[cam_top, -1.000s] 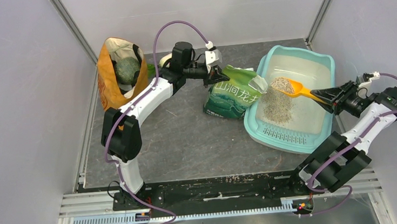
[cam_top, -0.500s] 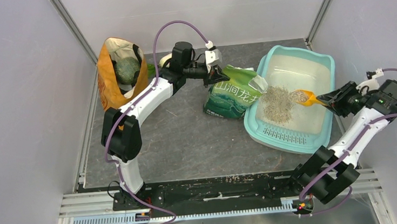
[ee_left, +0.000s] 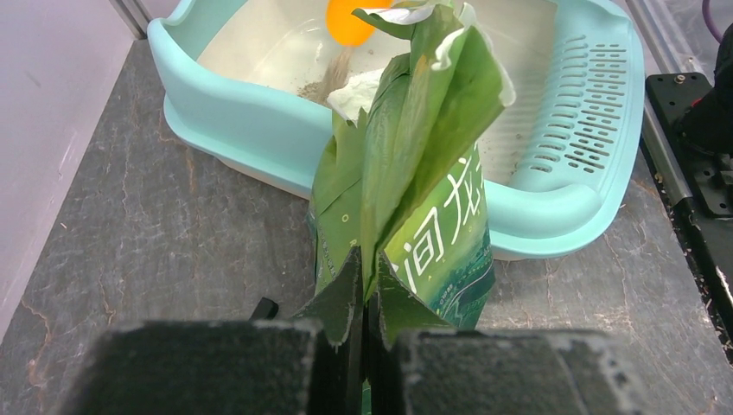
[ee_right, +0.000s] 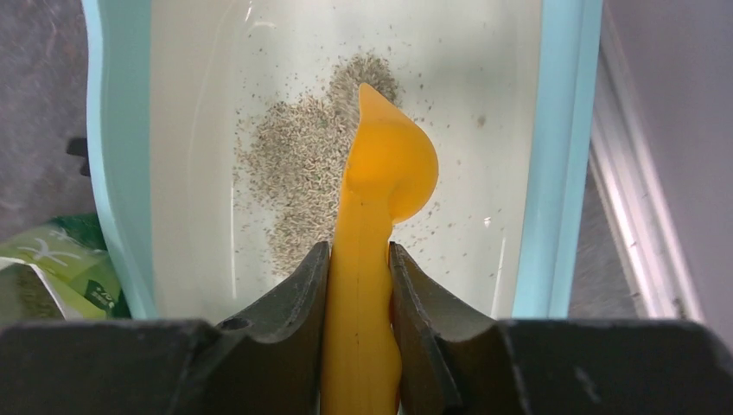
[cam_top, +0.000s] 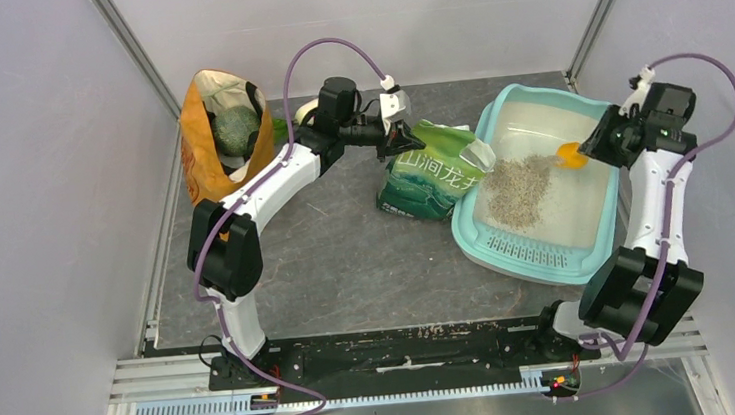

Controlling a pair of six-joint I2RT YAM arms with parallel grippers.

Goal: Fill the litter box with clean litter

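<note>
Broadly, the grey stone-patterned table point(cam_top: 348, 259) carries a large pale-turquoise plastic litter box point(cam_top: 528, 254) on its right side, with a green printed plastic bag point(cam_top: 431, 177) just beside the left rim. Fine grey-beige litter point(cam_top: 521, 189) forms a speckled patch on the box's whitish floor. The right fingers point(ee_right: 313, 272) clamp an orange plastic scoop point(ee_right: 385, 169) by its handle above that patch; the left fingers point(ee_left: 344, 298) are closed tight, pinching the bag's edge.

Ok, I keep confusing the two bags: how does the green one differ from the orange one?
The green bag is printed plastic; the orange bag is cloth. The green bag sits beside the litter box, its edge pinched by the left fingers; the orange bag stands far left, untouched. Both are open.
</note>
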